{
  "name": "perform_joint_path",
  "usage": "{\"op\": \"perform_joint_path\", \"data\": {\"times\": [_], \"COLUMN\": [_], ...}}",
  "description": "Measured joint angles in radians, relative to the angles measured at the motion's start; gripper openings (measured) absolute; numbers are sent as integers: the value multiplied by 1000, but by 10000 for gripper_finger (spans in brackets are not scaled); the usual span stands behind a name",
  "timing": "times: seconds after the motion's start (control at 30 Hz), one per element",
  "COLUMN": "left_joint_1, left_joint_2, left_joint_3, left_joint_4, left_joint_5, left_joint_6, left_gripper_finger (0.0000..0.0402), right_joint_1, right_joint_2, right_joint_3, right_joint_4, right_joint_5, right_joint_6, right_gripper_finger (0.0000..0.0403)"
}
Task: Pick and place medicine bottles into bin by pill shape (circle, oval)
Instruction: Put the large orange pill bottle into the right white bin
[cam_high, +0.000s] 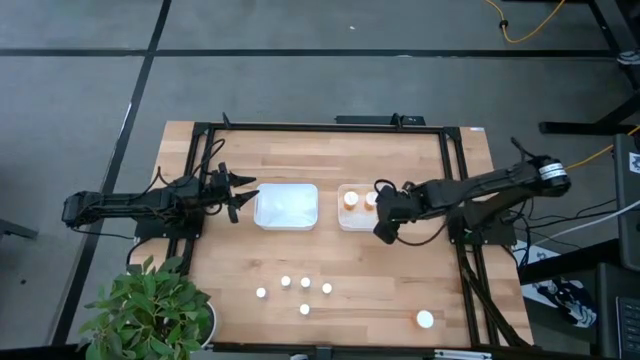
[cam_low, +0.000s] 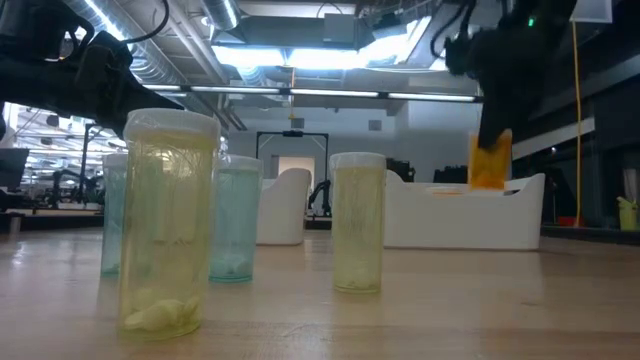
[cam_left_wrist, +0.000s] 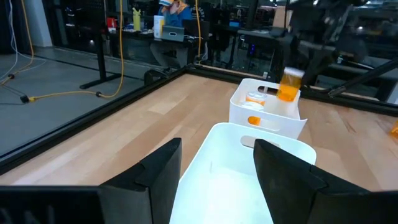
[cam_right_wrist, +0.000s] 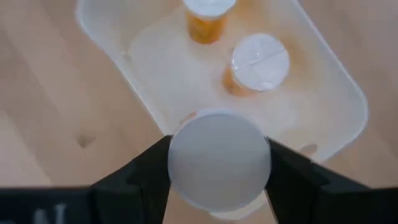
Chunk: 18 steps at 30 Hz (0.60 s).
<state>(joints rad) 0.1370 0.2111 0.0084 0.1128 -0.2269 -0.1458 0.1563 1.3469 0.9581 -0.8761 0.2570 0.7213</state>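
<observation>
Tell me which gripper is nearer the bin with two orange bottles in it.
Right. The right gripper, shut on an orange bottle, hangs over that bin's edge. The left gripper, open, sits beyond the empty bin.

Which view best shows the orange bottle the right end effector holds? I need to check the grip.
The right wrist view: both fingers flank the held orange bottle over the right bin. The low and left wrist views show it hanging; the high view hides it under the right end effector.

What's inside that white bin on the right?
Two orange bottles with white caps stand in the right bin. The right gripper holds a third above its edge, hiding what lies beneath.
</observation>
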Motion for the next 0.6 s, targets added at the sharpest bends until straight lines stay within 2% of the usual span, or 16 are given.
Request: {"op": "perform_joint_path", "data": {"times": [0.27,0.47,0.6], "left_joint_1": [0,0,0], "left_joint_2": [0,0,0], "left_joint_3": [0,0,0], "left_joint_4": [0,0,0], "left_joint_5": [0,0,0], "left_joint_6": [0,0,0], "left_gripper_finger": [194,194,194], "right_joint_1": [-65,-98,-108], "right_joint_2": [31,32,33], "right_joint_3": [-83,-118,-132], "right_joint_4": [68,170,170], "right_joint_5": [2,-74,-71], "right_joint_6": [-16,-50,-49], "right_gripper_finger": [210,210,211]}}
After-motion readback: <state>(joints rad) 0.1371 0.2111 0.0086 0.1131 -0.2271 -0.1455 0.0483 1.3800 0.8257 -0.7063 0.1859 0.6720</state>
